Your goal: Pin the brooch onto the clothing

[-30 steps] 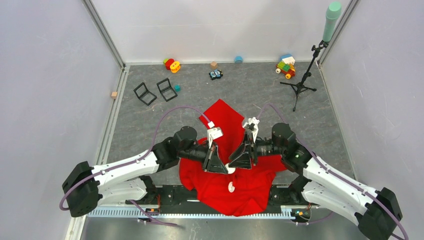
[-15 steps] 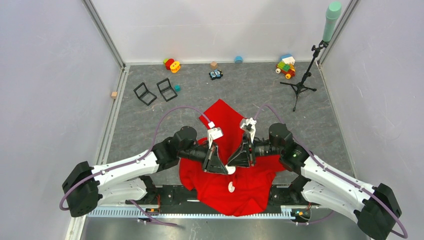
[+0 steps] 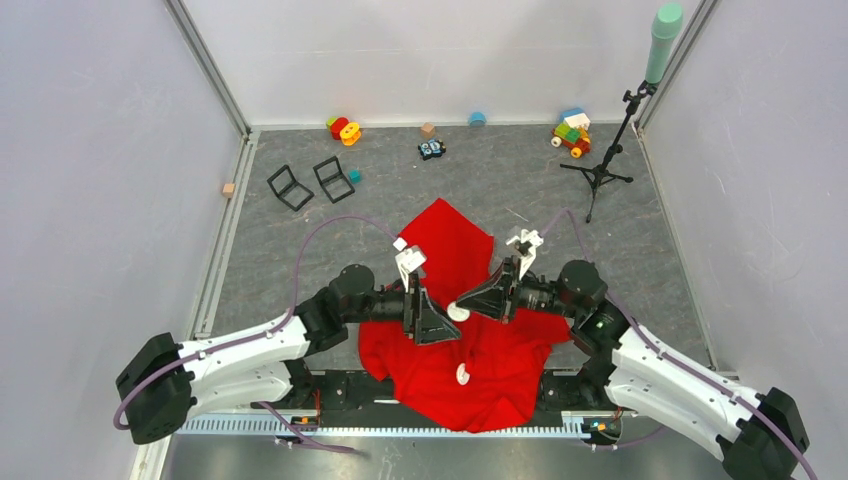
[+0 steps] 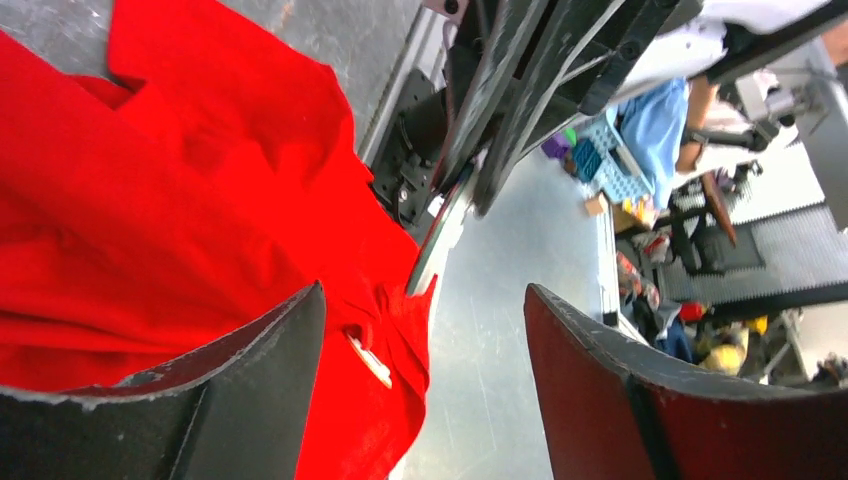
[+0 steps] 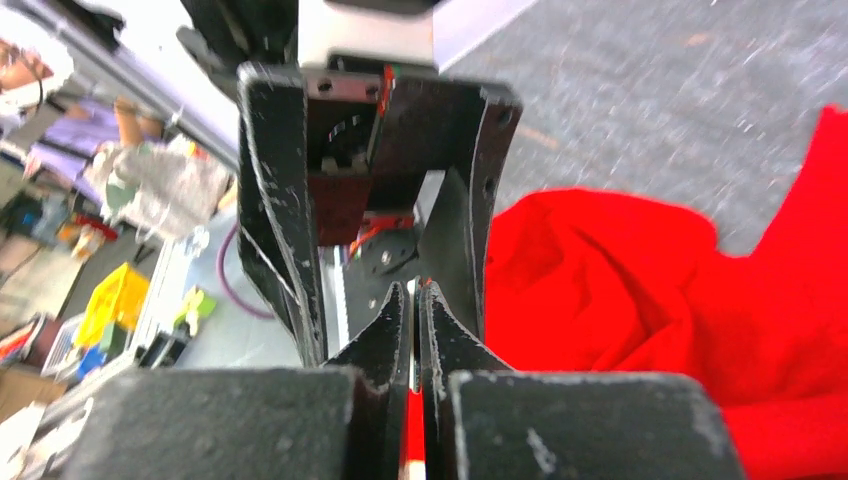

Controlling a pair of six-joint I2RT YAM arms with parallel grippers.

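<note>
- Your left tool [image 4: 424,300] was pinched shut a moment ago. Now its two sides stand wide apart and nothing is in it.
- Your right tool [image 5: 416,300] was half open a moment ago. Now it is squeezed tight. The small white brooch [image 3: 458,312] sits right at its tips, so it looks like this tool is holding it.
- I think this is a swap: the left tool lets go and the right tool takes over.
- The two arms have also pulled apart a little. The brooch has gone up with the right tool.
- The red shirt [image 3: 440,240] lies on the grey tabletop [image 3: 520,180] between your arms, with its near edge by the arm bases. Its far part looks much the same as before.
- In the left wrist view, the red cloth shows behind the bottom of the brooch. You cannot tell if the pin goes through the cloth.
- The other white bit [image 3: 463,375], lower on the shirt, looks like the tag and not the brooch.
- The brooch is up in the air over the shirt, not lying flat on it. So the job does not look done yet.
- Your left tool is now free, and I think it could hold the cloth still for the pinning.
</note>
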